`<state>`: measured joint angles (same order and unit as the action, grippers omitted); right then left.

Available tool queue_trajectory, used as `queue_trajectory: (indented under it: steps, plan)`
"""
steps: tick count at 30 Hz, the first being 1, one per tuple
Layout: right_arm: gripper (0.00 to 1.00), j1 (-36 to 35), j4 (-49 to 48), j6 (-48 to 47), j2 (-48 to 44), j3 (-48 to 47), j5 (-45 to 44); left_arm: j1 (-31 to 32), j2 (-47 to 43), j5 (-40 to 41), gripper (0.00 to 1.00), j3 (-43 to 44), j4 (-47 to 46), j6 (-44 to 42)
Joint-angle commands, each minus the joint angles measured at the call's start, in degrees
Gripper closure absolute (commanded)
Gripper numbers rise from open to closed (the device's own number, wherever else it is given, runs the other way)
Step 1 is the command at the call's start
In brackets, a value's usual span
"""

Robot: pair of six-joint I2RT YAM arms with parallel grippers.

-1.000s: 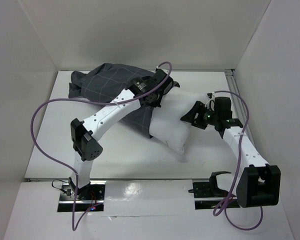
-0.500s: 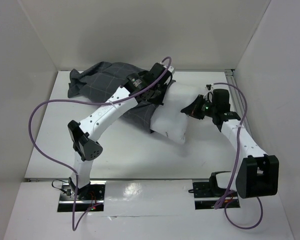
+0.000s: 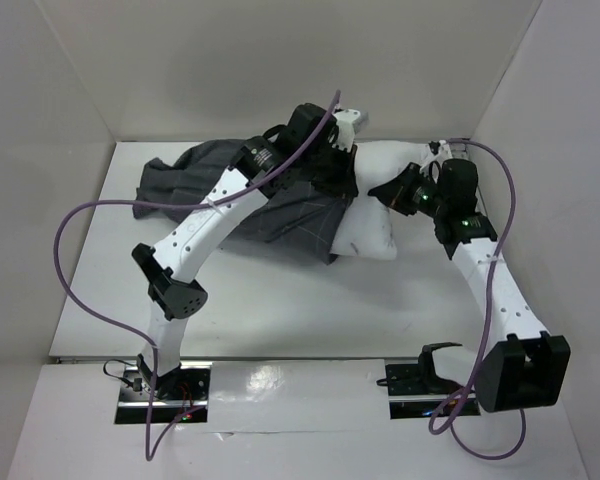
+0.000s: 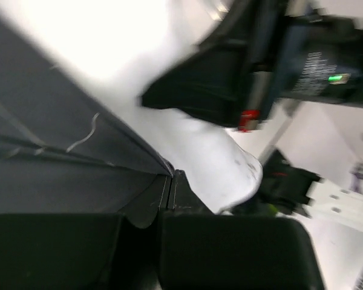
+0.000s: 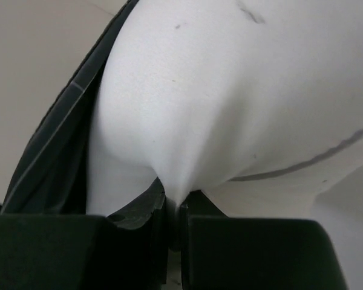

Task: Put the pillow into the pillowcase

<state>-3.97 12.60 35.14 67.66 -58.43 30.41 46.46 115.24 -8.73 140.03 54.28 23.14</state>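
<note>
Pillow (image 3: pixel 372 228) lies at the far right of the bench (image 3: pixel 280 300). Its left part is tucked in the mouth of the pillowcase (image 3: pixel 205 180), which trails off to the left. Your left end effector (image 4: pixel 171 184) is pinched tight on the dark cloth edge. Your right end effector (image 5: pixel 172 208) is pinched on a small fold of the white cover. The two sit very near each other, so they could bump. The thin fold could slip out, or the stuffing could bunch up at the mouth. The far wall (image 3: pixel 280 70) is close. You have open room near and left.
</note>
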Motion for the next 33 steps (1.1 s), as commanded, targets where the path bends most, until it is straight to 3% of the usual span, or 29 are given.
queue_trajectory:
  steps: [1, 3, 5, 7, 12, 16, 20, 21, 22, 25, 26, 30, 31, 33]
  plan:
    - [1.00, -4.46, -15.90, 5.28, -0.96, 4.09, 2.46, 5.74, -3.62, -22.02, 1.00, 2.53, -18.50, 5.86]
    - [1.00, -5.96, -24.16, 6.52, 5.51, 8.93, 2.46, 7.67, -3.62, -25.52, 1.00, 2.53, -19.91, 6.48]
    - [1.00, -6.58, -25.08, 6.53, 12.63, 8.95, 3.50, 8.38, -3.62, -27.47, 1.00, 0.97, -19.92, 7.10]
    - [1.00, -6.58, -25.08, 7.14, 13.73, 9.47, 4.92, 8.39, -5.72, -27.40, 1.00, -2.55, -20.44, 7.10]
    - [1.00, -6.58, -22.46, 6.01, 4.27, 17.11, 0.72, 4.01, -10.91, -20.11, 1.00, -18.53, -20.44, 6.57]
    - [1.00, -6.58, -15.17, 4.07, -1.90, 21.07, -0.44, 1.36, -9.07, -12.65, 0.98, -18.04, -14.57, 5.44]
    - [1.00, -6.58, -10.15, 3.45, -8.41, 24.77, -2.19, 1.36, -7.93, -11.04, 0.93, -15.40, -12.01, 4.20]
    - [1.00, -6.58, -9.36, 3.45, -11.12, 26.25, -2.98, 0.83, -7.93, -11.57, 0.88, -14.88, -11.48, 3.59]
    - [1.00, -6.58, -8.04, 3.45, -12.45, 26.79, -2.99, 0.83, -7.32, -12.27, 0.62, -13.65, -10.61, 2.71]
    - [1.00, -6.58, -6.02, 3.45, -15.80, 28.73, -3.09, -1.10, -7.31, -11.57, 0.34, -13.02, -8.59, 2.18]
    - [1.00, -6.58, -5.49, 2.75, -15.80, 29.60, -3.08, -1.98, -7.31, -10.96, 0.28, -13.02, -8.58, 2.18]
    - [1.00, -6.58, -0.40, -0.41, -16.33, 30.13, -3.70, -8.04, -8.63, -10.35, 0.32, -16.09, -8.58, 2.18]
    - [0.71, -6.58, 2.05, -1.11, -16.33, 29.26, -5.52, -9.79, -8.63, -7.30, 0.32, -17.23, -8.58, 2.18]
    - [0.31, -6.58, 4.44, -3.05, -16.33, 27.77, -7.03, -10.94, -6.80, -4.12, 0.32, -17.24, -6.48, 2.18]
